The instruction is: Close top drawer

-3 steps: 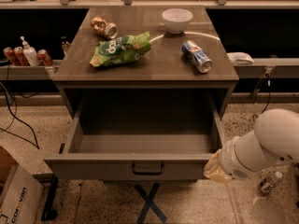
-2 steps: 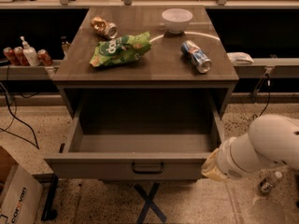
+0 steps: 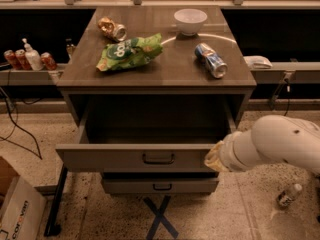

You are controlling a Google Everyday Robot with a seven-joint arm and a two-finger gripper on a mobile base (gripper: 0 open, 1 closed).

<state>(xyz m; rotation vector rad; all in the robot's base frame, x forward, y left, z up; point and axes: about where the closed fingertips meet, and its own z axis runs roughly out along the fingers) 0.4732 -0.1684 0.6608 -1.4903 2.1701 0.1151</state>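
The top drawer [image 3: 120, 157] of the grey-brown cabinet stands pulled out and empty, its flat front panel facing me with a small dark loop handle [image 3: 158, 158] at its centre. My gripper [image 3: 214, 158] is at the end of the white arm [image 3: 280, 141] coming in from the right. It rests against the right end of the drawer's front panel. A second, smaller-looking drawer front [image 3: 159, 185] sits just below, only slightly out.
On the cabinet top [image 3: 165, 64] lie a green chip bag [image 3: 129, 51], a crushed can [image 3: 112, 29], a white bowl [image 3: 190, 20] and a blue can [image 3: 210, 60]. A cardboard box [image 3: 15, 209] stands at the lower left. A small bottle [image 3: 288, 196] lies on the floor at right.
The drawer has slid inward toward the cabinet, showing less of its floor. My arm and gripper have moved forward and left with its front panel.
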